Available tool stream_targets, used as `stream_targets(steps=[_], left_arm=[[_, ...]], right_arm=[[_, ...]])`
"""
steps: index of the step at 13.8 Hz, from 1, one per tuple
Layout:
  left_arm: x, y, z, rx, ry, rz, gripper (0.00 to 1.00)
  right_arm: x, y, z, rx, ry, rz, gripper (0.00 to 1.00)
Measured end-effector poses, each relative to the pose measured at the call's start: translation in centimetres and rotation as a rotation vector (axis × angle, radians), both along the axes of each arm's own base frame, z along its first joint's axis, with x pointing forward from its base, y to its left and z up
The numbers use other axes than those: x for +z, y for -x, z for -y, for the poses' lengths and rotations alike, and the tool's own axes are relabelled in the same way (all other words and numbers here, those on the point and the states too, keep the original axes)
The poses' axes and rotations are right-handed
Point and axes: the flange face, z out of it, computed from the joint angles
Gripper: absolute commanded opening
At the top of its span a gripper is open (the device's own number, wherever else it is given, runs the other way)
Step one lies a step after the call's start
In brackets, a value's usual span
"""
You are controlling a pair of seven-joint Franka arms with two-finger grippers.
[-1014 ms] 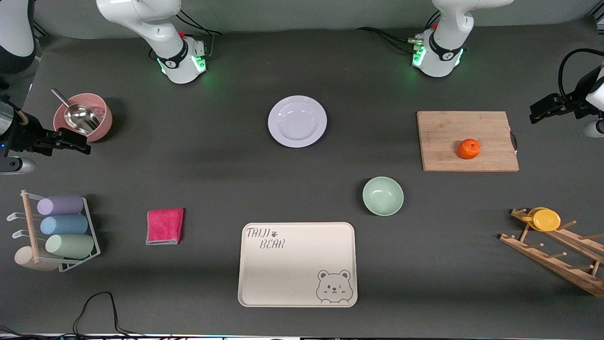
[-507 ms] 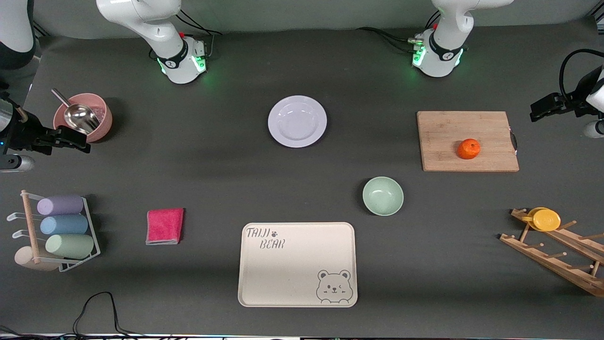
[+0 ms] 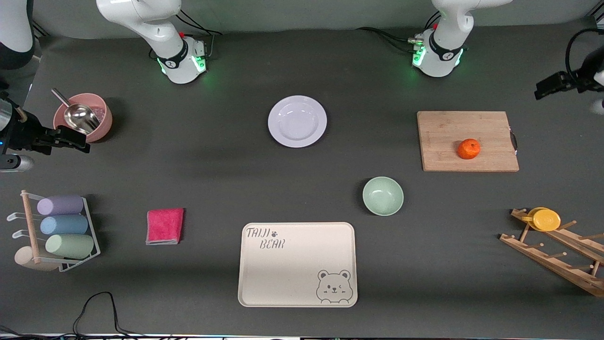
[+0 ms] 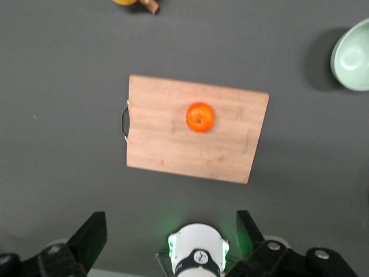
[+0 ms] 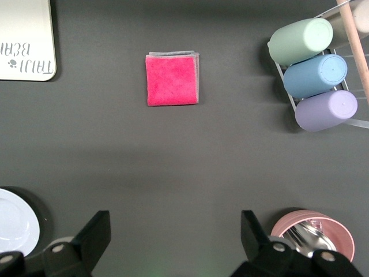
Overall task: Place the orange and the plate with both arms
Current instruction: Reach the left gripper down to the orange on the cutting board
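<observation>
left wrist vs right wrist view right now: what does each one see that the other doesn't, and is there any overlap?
Left wrist view only: the orange resting on the wooden cutting board, part of the mint-green bowl, and the open left gripper.

Right wrist view only: the pink cloth, the rack of pastel cups, the pink bowl with a metal scoop, a corner of the bear tray, an edge of the plate, and the open right gripper.

Shared: only the dark table surface; no object appears in both.
</observation>
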Motion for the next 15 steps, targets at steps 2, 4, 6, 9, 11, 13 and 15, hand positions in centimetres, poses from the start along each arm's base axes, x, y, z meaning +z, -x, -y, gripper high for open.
stream_targets(steps=[2,4,6,9,11,13,15], left_arm=[[-1.2,2.9,-0.2,0.007,0.007,0.002,1.00],[-3.5,4.6,-0.2,0.007,0.012,0.012,1.00],[-6.9,5.3,-0.3,0.006,0.014,0.016,1.00],[-14.0,5.6,-0.4,0.004,0.016,0.047,1.00],[-19.1,5.8,-0.2,-0.004,0.016,0.082,1.00],[-23.6,5.5,-0.1,-0.008,0.018,0.085,1.00],[-27.2,4.8,-0.1,-0.011,0.020,0.073,1.00]], right_arm=[[0.0,0.0,0.0,0.000,0.000,0.000,1.00],[0.0,0.0,0.0,0.000,0.000,0.000,1.00],[0.0,0.0,0.0,0.000,0.000,-0.001,1.00],[-0.1,0.0,0.0,0.000,0.000,-0.001,1.00],[-0.1,0.0,0.0,0.000,0.000,-0.002,1.00],[-0.1,0.0,0.0,-0.001,0.000,-0.002,1.00],[-0.1,0.0,0.1,-0.001,0.000,-0.002,1.00]])
